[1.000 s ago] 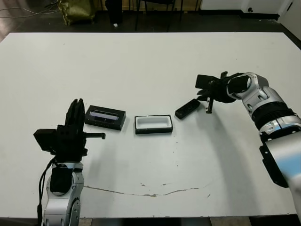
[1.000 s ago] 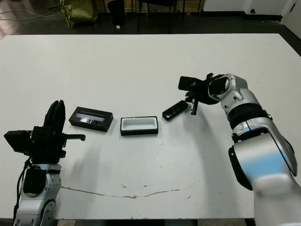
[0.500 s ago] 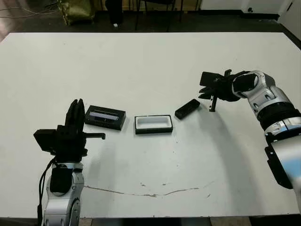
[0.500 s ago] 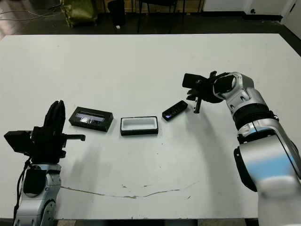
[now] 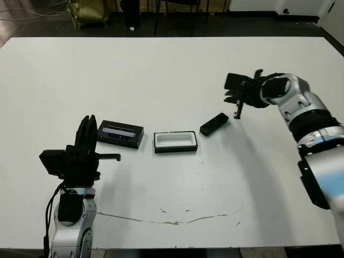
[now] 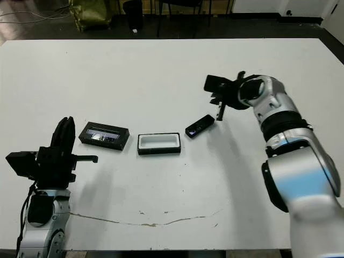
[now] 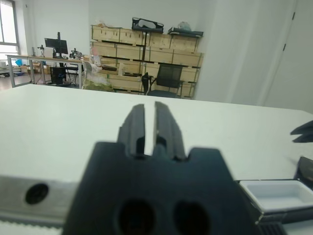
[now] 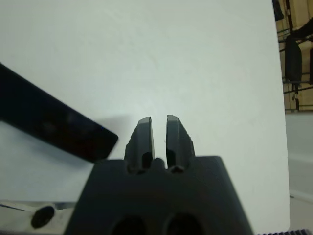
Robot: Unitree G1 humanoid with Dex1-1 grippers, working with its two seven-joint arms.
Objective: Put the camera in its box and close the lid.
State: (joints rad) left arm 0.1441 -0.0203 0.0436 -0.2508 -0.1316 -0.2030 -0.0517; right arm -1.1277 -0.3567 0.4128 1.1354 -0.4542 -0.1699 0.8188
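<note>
**Q:** Two grippers — what is each doing?

**A:** Neither holds anything. The right gripper point(image 5: 237, 105) hangs just above the worktop point(image 5: 172, 64) with its fingers nearly together, only a thin slit between them in its wrist view. The left gripper point(image 5: 86, 131) stands near the worktop's front left corner, fingers pointing up and likewise almost closed on nothing.

**Q:** And working outward from the right gripper?

**A:** The camera point(image 5: 214, 123) lies just beside it, flat on the worktop and angled, on the side toward the worktop's middle. Next comes the box point(image 5: 175, 142), open, white lining showing, close to the camera but not touching it. Beyond that, toward the left edge, lies the lid point(image 5: 120, 133), grey strip up, apart from the box and near the left gripper.

**Q:** So how far along is the job?

**A:** By my reading, nothing is done yet. The camera is ungrasped, the box is vacant, the lid is off. Left to do: pick up the camera, lay it in the box, then fit the lid.

**Q:** Anything unclear?

**A:** The camera's lens end is too small to make out. In the right wrist view the camera is cut off by the frame's edge. The left wrist view shows only a corner of the box.
</note>
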